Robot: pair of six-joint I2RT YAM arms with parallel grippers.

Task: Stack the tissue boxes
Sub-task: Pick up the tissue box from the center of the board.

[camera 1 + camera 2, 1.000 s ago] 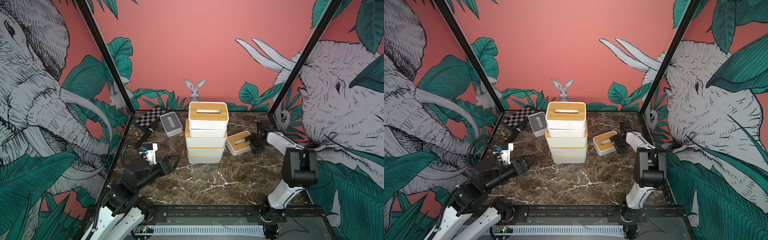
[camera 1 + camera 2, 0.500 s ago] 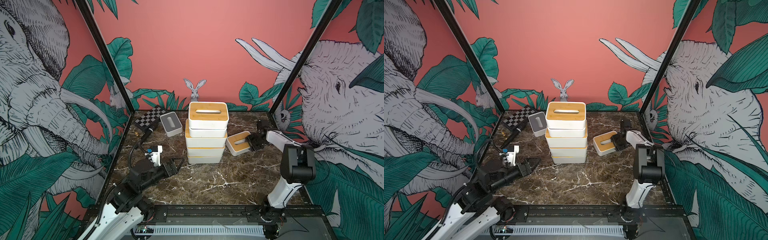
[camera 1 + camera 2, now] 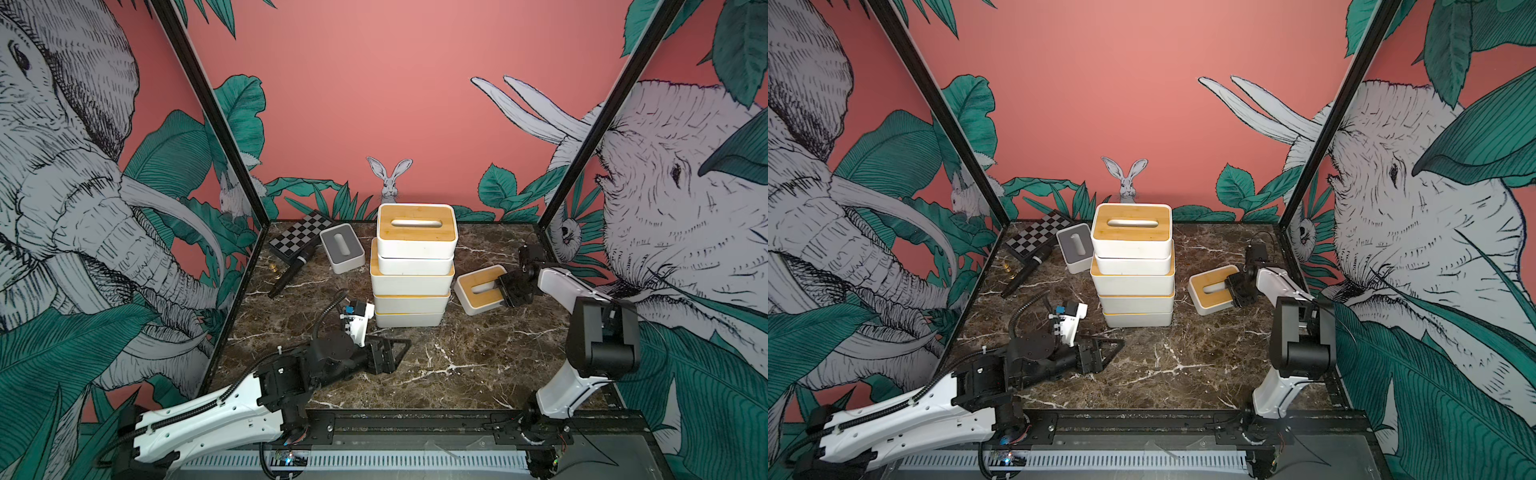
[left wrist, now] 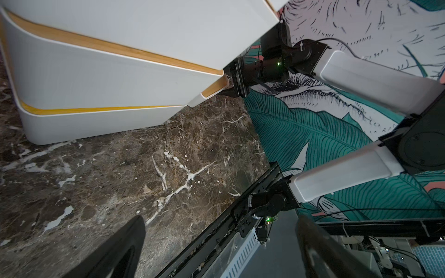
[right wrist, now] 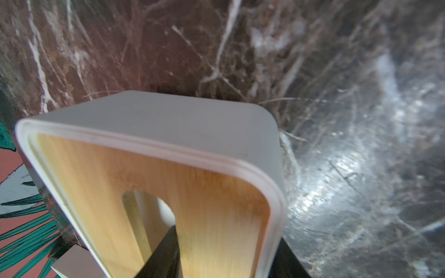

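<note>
One bamboo-lidded box (image 3: 478, 305) lies at three o'clock of the stack (image 3: 411, 282); my right jaws pinch its end wall through the lid slot. My left jaws gape wide and empty at seven o'clock.

your right gripper (image 3: 503, 293) has drawn its jaws in on the loose bamboo-lidded box (image 3: 478, 291), 1 finger now in the slot and 1 outside the wall. your left gripper (image 3: 399, 355) has swung from beside the stack (image 3: 411, 282) to in front of it.
</note>
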